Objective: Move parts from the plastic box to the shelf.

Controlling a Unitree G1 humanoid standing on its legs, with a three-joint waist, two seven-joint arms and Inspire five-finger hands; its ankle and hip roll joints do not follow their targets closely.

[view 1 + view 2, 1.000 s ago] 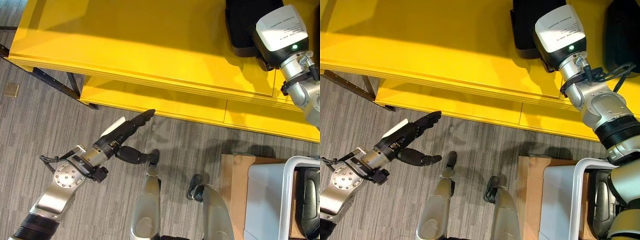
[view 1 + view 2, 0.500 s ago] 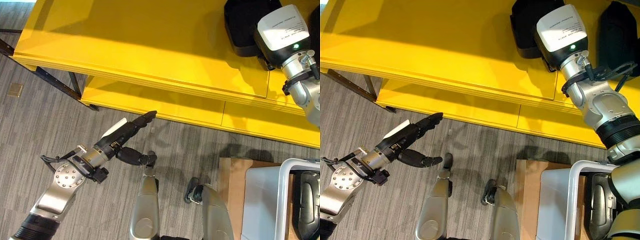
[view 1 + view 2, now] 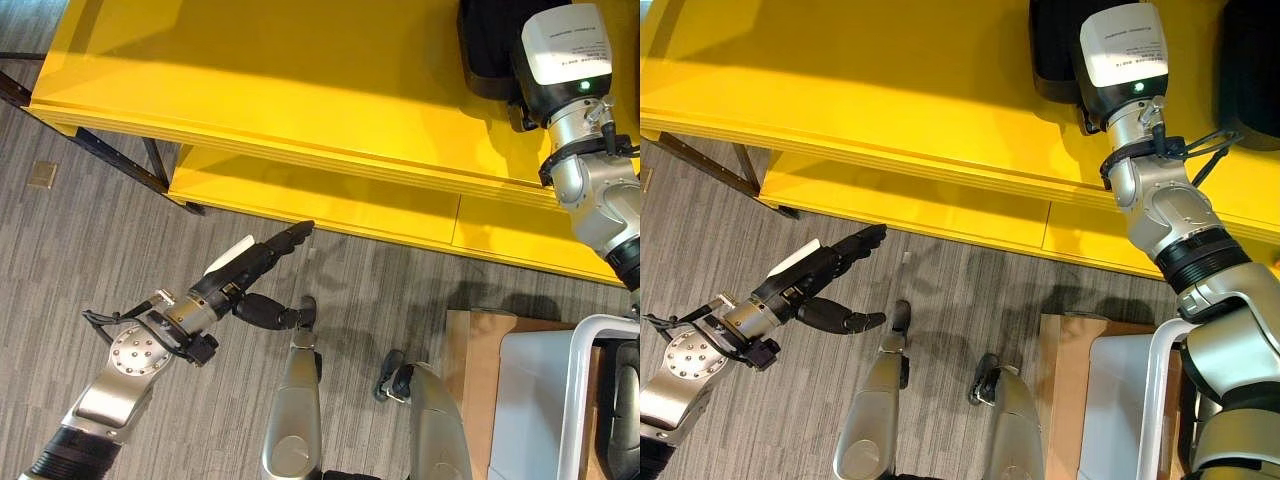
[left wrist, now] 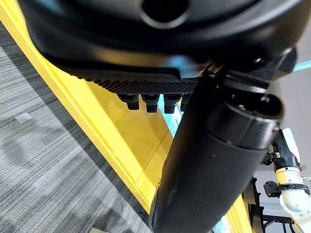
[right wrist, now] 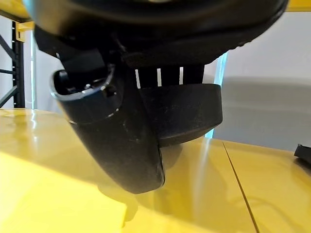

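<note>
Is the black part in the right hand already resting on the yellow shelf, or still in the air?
Still in the air. In the right wrist view the black part is held above the yellow shelf, with the right hand curled round it.

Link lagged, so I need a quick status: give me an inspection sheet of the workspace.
Surface: yellow shelf, top mostly bare.
Job's things: black part in the right hand above the shelf; second black part further right; plastic box at lower right.
Clutter: cardboard box beside the plastic box.
Hands: left hand open, over the floor; right hand at the shelf, holding the black part.
Cables: black ones by the right wrist.
Surroundings: grey carpet, small floor plate.
</note>
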